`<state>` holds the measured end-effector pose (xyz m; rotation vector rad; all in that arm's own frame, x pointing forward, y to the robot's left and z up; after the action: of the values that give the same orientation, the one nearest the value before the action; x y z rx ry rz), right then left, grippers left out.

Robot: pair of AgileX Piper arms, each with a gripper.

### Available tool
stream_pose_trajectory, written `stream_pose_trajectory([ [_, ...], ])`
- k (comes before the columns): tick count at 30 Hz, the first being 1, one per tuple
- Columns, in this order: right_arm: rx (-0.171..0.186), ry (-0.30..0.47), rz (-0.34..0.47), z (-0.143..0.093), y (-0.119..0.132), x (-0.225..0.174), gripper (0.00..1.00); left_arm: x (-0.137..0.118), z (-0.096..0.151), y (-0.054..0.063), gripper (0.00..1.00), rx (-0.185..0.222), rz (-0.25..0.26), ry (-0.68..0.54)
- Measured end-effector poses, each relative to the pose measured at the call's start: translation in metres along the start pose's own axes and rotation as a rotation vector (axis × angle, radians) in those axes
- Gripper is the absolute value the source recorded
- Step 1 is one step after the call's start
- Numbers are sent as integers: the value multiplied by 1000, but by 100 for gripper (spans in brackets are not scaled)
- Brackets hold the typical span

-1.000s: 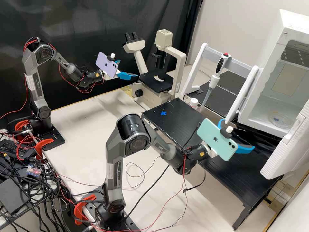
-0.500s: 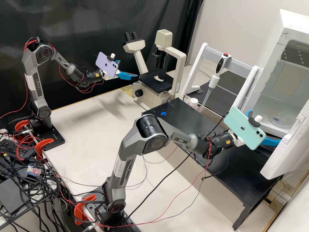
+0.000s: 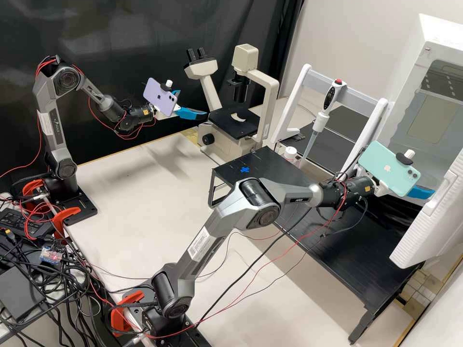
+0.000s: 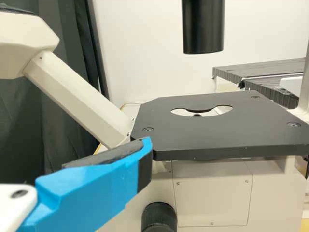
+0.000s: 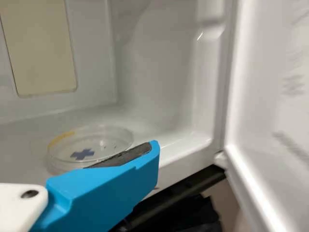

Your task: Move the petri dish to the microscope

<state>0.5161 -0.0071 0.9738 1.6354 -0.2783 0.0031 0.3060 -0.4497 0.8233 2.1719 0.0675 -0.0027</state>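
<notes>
Your right pincer (image 3: 422,185), spread, has advanced to the open incubator (image 3: 419,53), near the petri dish (image 5: 90,147); you are probably completing the approach before grasping.

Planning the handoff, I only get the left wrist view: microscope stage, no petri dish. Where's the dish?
Observer: In the right wrist view, the petri dish lies flat on the floor of the white cabinet.

Operator: Cabinet door?

Observer: Open. The high view has the door swung out from the cabinet.

Operator: Which arm's there?

Observer: The right one. The right gripper is at the cabinet opening, and its near blue finger overlaps the dish's edge in its own wrist view. Can't tell if they touch.
</notes>
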Motion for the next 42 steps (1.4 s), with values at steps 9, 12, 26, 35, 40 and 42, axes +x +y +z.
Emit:
stream_pose_trajectory([
  [9, -21, -58, -47, 7, -9, 35, 100, 0, 0, 0, 100, 0, 0, 0],
  [12, -24, -71, -57, 8, -10, 40, 100, 0, 0, 0, 100, 0, 0, 0],
  [26, -44, -57, -25, 11, -6, 44, 100, 0, 0, 0, 100, 0, 0, 0],
  [35, -46, -41, -10, 15, -9, 44, 100, 0, 0, 0, 100, 0, 0, 0],
  [40, -49, -41, -11, 15, -9, 43, 100, 0, 0, 0, 100, 0, 0, 0],
  [42, -58, -33, -2, 16, -9, 43, 100, 0, 0, 0, 100, 0, 0, 0],
])
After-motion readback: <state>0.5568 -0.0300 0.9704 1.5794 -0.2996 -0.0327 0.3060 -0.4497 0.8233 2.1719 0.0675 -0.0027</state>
